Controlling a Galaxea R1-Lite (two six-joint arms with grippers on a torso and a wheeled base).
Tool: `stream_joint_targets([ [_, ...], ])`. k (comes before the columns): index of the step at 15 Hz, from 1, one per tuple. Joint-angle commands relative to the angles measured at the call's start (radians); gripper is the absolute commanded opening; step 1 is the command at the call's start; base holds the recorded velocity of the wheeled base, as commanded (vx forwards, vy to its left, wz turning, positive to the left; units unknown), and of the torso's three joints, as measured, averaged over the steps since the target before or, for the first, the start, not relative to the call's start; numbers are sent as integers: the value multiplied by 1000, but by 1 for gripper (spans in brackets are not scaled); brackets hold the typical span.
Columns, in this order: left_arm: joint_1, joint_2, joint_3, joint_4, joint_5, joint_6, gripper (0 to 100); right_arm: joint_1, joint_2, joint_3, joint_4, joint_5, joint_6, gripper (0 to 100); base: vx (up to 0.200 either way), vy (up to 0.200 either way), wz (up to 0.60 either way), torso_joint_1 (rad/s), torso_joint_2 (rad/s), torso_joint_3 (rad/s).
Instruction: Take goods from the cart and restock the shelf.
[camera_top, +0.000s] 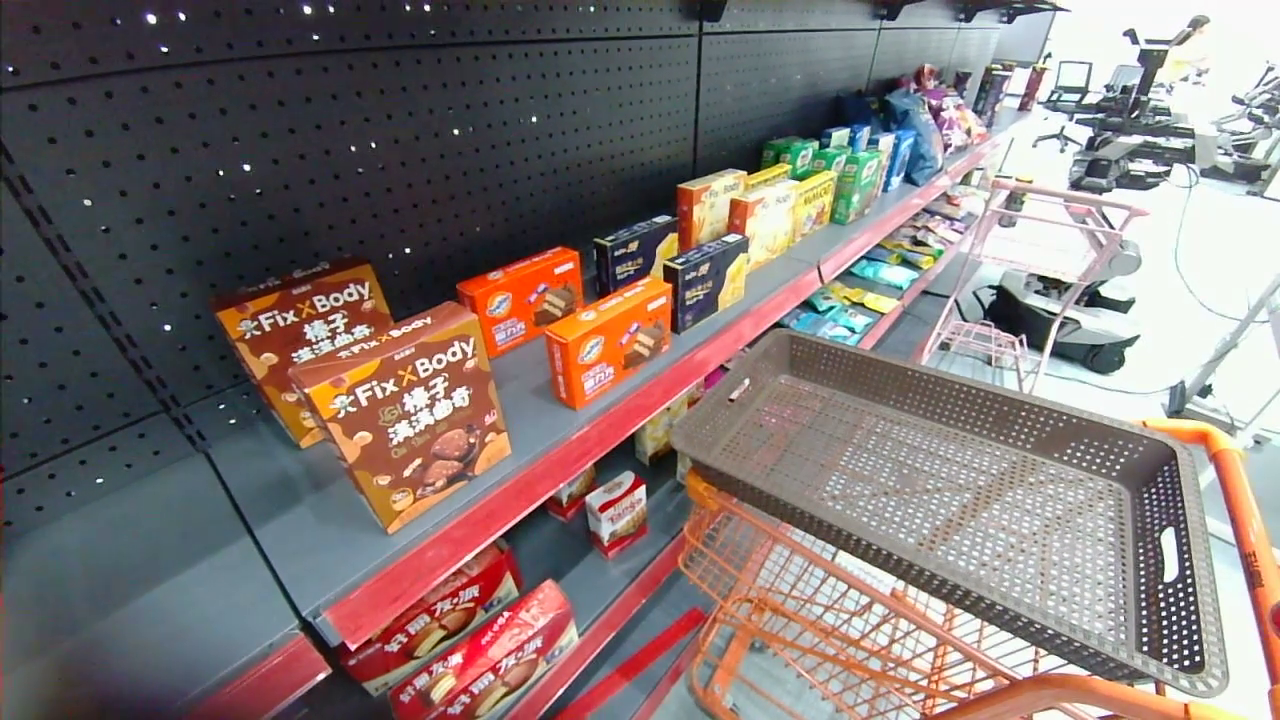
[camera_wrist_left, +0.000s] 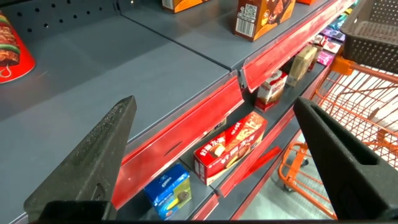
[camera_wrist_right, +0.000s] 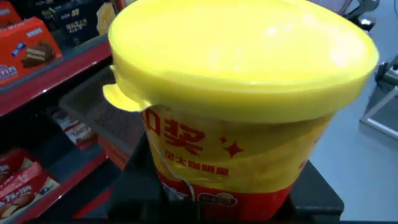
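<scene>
The tub (camera_wrist_right: 242, 68), yellow-lidded with a red and yellow wall, sits clamped in the right end effector (camera_wrist_right: 230, 190). Dark fingers (camera_wrist_right: 146, 180) press its lower wall on both sides, and its base is hidden. It is held off the shelf, with the shelf's red edge and a corner of the basket behind it.

The left end effector (camera_wrist_left: 214, 109) hangs over a bare grey stretch of the shelf (camera_wrist_left: 124, 68), its fingers (camera_wrist_left: 106, 149) spread wide apart around nothing. Under that shelf edge lie a red box (camera_wrist_left: 230, 146) and a blue box (camera_wrist_left: 169, 190). A red container (camera_wrist_left: 12, 53) is cut off at the frame edge, too little showing to tell what it is.

In the head view, a grey perforated basket (camera_top: 950, 480) rests across the top of the orange cart (camera_top: 800, 590), just beside the shelf. On the shelf stand two brown boxes (camera_top: 405, 415), then orange boxes (camera_top: 610, 340). Farther goods are too small to make out. A pink cart (camera_top: 1040, 240) stands well beyond.
</scene>
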Motion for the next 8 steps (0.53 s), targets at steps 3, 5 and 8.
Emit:
stream_joint_targets([
  [3,0,0,0,0,1,0,100,16,-43,1,1,1,-2,0,0,0,600,1,-4,-9],
  [5,0,0,0,0,1,0,100,19,-44,13,1,3,-2,0,0,0,600,0,2,0],
  [8,0,0,0,0,1,0,100,39,-44,13,1,3,-2,0,0,0,600,2,2,9],
])
